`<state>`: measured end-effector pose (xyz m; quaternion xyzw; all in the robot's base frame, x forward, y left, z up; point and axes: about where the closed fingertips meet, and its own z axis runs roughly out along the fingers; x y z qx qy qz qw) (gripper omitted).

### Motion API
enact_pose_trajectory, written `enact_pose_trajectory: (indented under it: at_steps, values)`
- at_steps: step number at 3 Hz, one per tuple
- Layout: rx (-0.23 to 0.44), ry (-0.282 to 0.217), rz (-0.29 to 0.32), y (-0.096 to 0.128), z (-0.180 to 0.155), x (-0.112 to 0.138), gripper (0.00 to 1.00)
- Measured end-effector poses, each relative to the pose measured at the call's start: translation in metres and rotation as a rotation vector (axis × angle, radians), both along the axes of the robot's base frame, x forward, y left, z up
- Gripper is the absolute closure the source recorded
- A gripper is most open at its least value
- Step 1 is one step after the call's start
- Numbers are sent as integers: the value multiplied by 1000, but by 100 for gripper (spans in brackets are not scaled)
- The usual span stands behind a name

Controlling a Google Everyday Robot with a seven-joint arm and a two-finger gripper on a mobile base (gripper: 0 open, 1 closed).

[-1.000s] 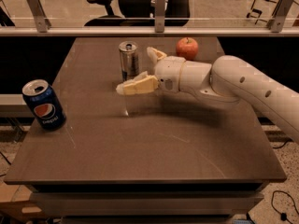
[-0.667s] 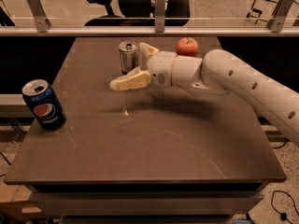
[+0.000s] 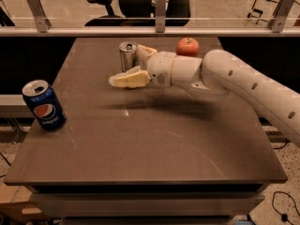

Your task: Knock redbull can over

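Note:
The redbull can [image 3: 127,56], slim and silver-grey with a silver top, stands upright at the far middle of the brown table [image 3: 140,139]. My gripper [image 3: 134,65] reaches in from the right on a white arm [image 3: 225,78] and is open. One cream finger [image 3: 128,79] lies just in front of the can, pointing left. The other finger [image 3: 146,52] sits right beside the can on its right. Whether either finger touches the can I cannot tell.
A dark-blue Pepsi can [image 3: 43,105] stands upright near the table's left edge. A red apple [image 3: 187,46] sits at the far edge, right of the gripper. A railing with glass [image 3: 154,29] runs behind the table.
The arm has moved left and a little farther back, bringing the gripper closer around the redbull can. The can still stands upright in the same place.

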<state>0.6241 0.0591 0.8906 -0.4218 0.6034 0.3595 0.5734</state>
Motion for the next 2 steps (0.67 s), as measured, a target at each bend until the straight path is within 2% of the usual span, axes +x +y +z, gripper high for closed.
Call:
enact_pose_trajectory:
  at_steps: [2]
  values:
    - [1,-1,8,5,1,-2,65]
